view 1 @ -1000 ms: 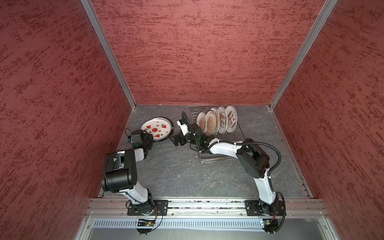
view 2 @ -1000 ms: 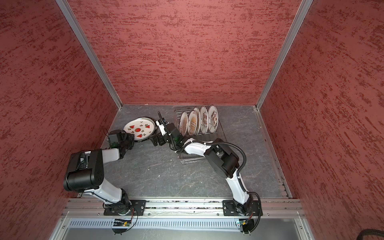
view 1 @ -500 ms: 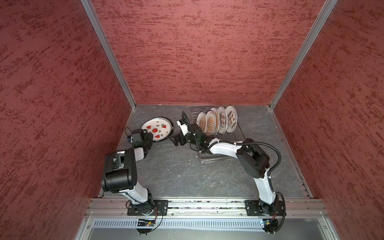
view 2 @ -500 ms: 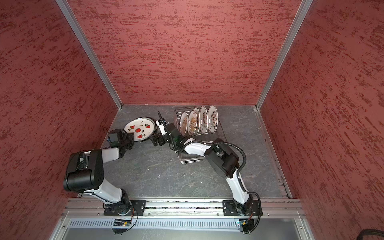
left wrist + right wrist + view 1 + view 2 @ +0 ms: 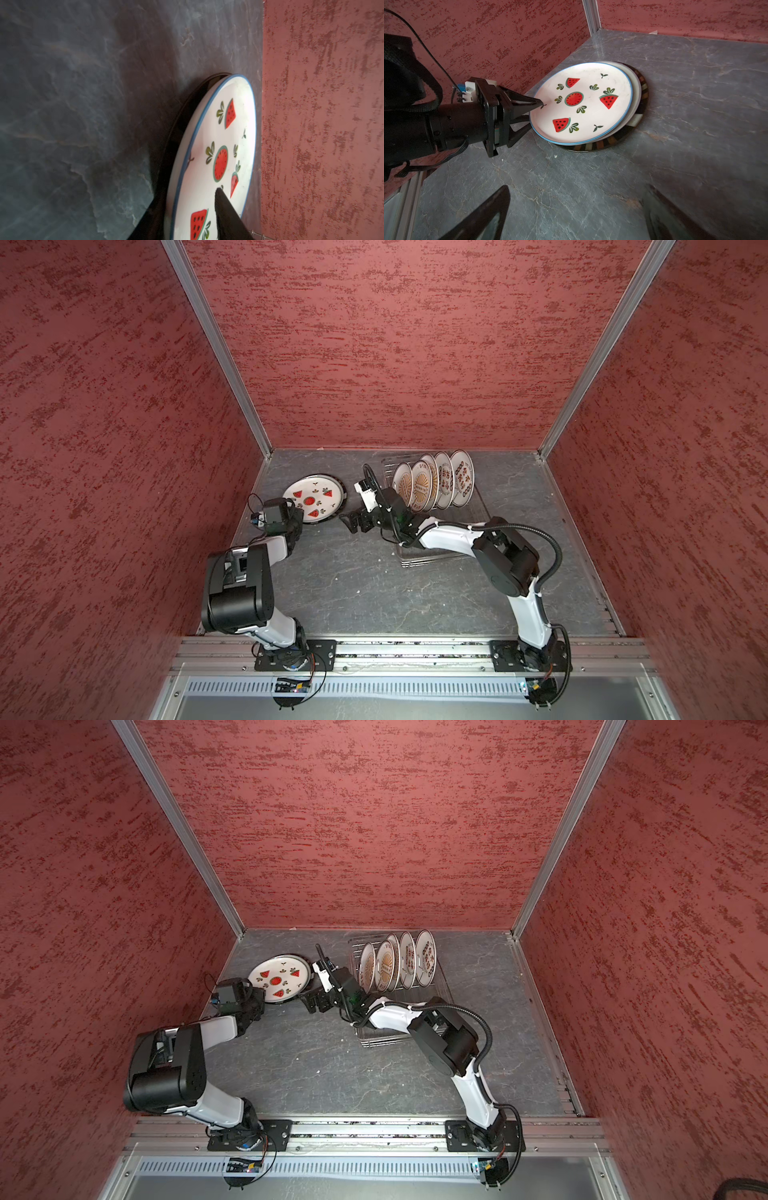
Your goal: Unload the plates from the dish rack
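Left gripper (image 5: 536, 114): lower fingertip hidden beneath watermelon plate (image 5: 583, 99); grip undeterminable. Striped plate (image 5: 612, 141) mostly covered. Right gripper (image 5: 579, 189): fingers blurred, cropped by picture edge. Dish rack (image 5: 478, 510) partly obscured by right arm (image 5: 449, 535); racked plates (image 5: 432, 485): prints too small to read

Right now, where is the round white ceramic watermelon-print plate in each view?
In a top view: watermelon plate, left of middle.
In a top view: watermelon plate, left of middle.
Left wrist: watermelon plate beside red wall.
Right wrist: watermelon plate, centre.
Landmark: dark striped plate underneath.
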Controlling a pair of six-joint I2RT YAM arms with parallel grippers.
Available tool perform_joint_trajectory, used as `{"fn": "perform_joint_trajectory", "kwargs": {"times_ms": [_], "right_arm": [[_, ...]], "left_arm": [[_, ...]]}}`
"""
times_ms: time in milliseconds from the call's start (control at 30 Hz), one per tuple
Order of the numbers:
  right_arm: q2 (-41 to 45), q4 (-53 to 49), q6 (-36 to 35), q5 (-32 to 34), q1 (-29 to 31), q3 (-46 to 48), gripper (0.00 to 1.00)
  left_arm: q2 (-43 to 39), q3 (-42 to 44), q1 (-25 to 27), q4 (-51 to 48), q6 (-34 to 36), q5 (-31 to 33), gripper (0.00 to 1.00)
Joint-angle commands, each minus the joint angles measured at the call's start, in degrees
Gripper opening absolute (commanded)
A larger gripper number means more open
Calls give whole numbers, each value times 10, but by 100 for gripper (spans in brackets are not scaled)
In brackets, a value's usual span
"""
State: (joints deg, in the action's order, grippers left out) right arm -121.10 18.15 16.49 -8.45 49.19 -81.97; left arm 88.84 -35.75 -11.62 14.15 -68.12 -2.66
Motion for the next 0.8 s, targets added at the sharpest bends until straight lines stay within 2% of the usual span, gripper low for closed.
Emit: {"fn": "perform_joint_trajectory", "kwargs": {"times_ms": [0,233,567,667,767], "right_arm": [[10,17,-2,10,0,7,99],[12,19,-3,14,0,12,99],[11,20,-3,13,0,14,99],[13,21,-1,10,0,14,99],[15,22,-4,3,0,15,99]], "left_arm": [[7,-11,2,-9,14,12,39],[36,-18,5,14,11,-3,39],[22,-8,12,10,5,12,41],[10,-2,12,14,6,7,45],[-8,5,14,15,8,10,57]]}}
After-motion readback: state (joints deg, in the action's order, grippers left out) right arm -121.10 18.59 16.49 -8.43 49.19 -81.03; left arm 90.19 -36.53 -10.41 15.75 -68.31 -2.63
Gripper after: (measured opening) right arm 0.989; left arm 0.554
